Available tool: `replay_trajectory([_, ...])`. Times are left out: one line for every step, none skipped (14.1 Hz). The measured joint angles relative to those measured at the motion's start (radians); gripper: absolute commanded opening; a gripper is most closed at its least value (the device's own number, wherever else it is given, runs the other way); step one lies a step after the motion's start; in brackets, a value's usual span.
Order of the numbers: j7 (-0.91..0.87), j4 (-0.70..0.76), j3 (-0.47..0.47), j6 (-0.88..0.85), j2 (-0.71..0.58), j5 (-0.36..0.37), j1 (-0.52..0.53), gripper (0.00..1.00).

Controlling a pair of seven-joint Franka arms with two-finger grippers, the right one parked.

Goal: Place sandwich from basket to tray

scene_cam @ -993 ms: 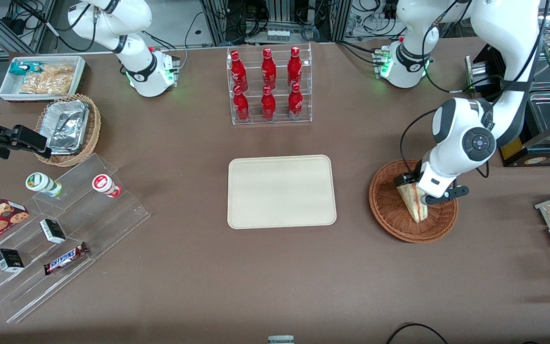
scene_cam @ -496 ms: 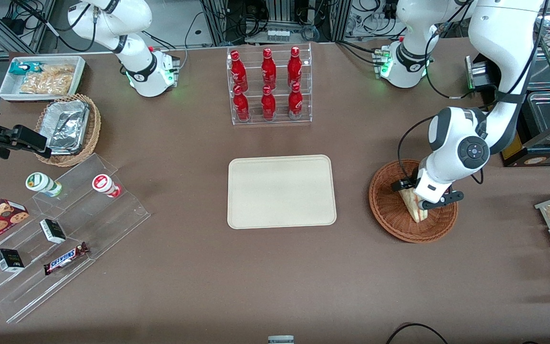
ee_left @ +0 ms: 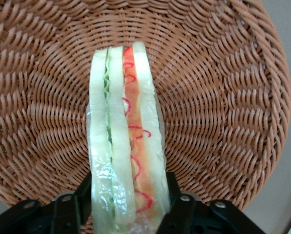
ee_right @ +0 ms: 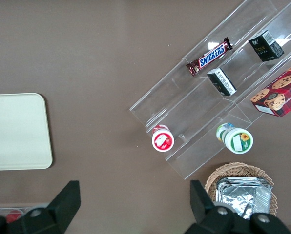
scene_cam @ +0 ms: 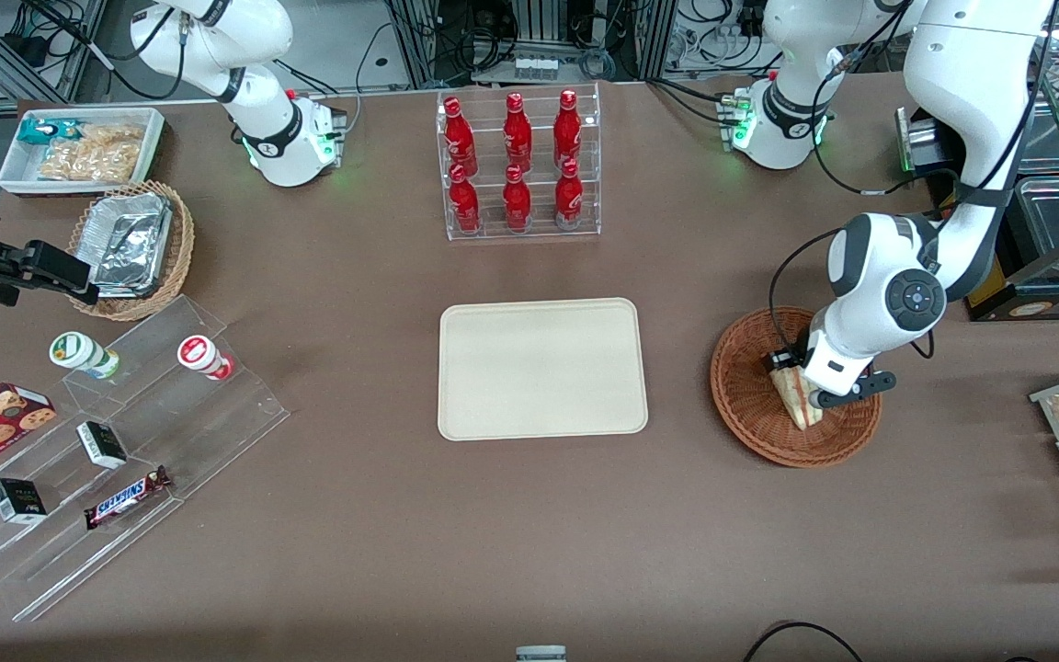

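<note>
Wrist view, claw (ee_left: 128,207) gripping sandwich (ee_left: 126,161), basket (ee_left: 223,97)

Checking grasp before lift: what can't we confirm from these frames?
- Front view: gripper at the sandwich in the basket; the wrist housing covers the contact.
- Left wrist view: fingers flank the sandwich, and the fingertips are in view beside it.
- Whether the sandwich has left the basket floor: the sandwich itself hides its underside.

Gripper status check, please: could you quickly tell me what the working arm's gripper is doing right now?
Gripper: closed on the sandwich, one finger on each bread face, over the basket.
</note>
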Motion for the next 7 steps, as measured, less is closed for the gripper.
replay_trajectory([0.000,0.002,0.000,0.000,0.000,0.000,0.000,0.16])
replay_trajectory([0.000,0.004,0.000,0.000,0.000,0.000,0.000,0.10])
replay_trajectory([0.000,0.005,0.000,0.001,0.000,0.000,0.000,0.07])
replay_trajectory([0.000,0.006,0.000,0.002,0.000,0.000,0.000,0.07])
replay_trajectory([0.000,0.009,0.000,0.005,0.000,0.000,0.000,0.07])
replay_trajectory([0.000,0.015,0.000,0.007,0.000,0.000,0.000,0.07])
replay_trajectory([0.000,0.025,0.000,0.008,-0.001,0.000,0.000,0.07])
